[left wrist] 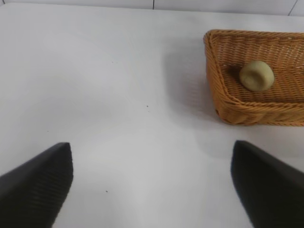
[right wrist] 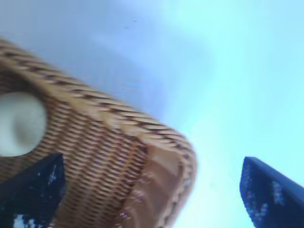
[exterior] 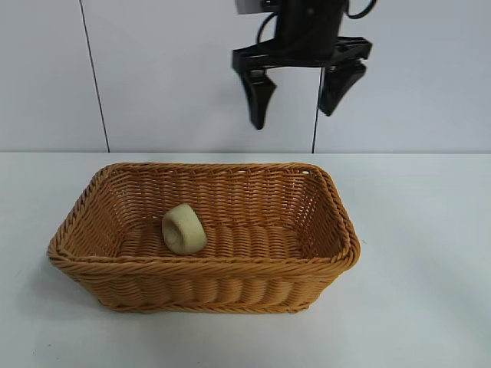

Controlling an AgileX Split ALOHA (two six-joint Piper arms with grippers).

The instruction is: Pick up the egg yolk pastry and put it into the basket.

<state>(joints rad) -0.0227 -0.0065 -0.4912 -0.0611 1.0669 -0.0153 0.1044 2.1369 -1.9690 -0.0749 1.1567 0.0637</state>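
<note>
The egg yolk pastry [exterior: 184, 228] is a pale yellow-cream lump lying inside the basket [exterior: 207, 266], on its floor toward the left, dented face turned outward. My right gripper [exterior: 300, 113] hangs open and empty high above the basket's back right part. In the right wrist view the gripper [right wrist: 151, 164] spans a corner of the basket [right wrist: 118, 114], with the pastry [right wrist: 19, 123] inside it. My left gripper [left wrist: 152, 147] is open and empty over bare table, off to one side of the basket [left wrist: 247, 105]; the pastry [left wrist: 257, 75] shows in it. The left gripper is out of the exterior view.
The basket stands on a white table [exterior: 430, 253] in front of a pale panelled wall [exterior: 169, 69]. Nothing else lies on the table.
</note>
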